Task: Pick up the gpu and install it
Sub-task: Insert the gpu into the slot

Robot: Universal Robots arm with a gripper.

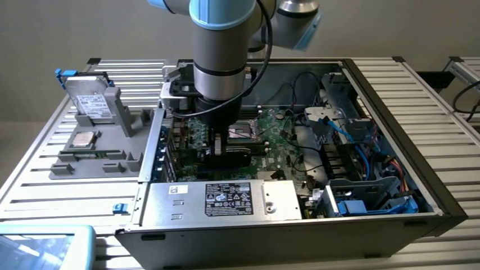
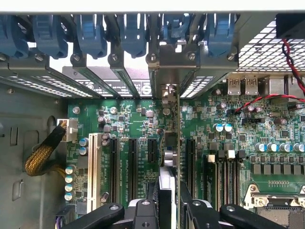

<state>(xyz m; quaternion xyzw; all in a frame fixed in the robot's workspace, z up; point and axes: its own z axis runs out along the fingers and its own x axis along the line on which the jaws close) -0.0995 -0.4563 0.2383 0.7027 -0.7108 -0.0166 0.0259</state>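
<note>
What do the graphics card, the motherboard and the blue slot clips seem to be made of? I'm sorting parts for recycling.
Graphics card: seen edge-on between the jaws, a thin green board edge with a silvery strip, likely fibreglass with metal.
Motherboard: glossy green laminate with solder points and black plastic slots.
Blue slot clips: smooth moulded look, probably plastic.
Case: dull grey sheet metal, with perforated panels.

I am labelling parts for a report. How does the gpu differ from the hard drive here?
The gpu is inside the computer case, over the motherboard; the hard drive stands outside, on the grey holder. The gripper holds the gpu in its jaws; nothing touches the hard drive. The gpu looks dark; the hard drive is silver with a white label. Both stand on edge.
</note>
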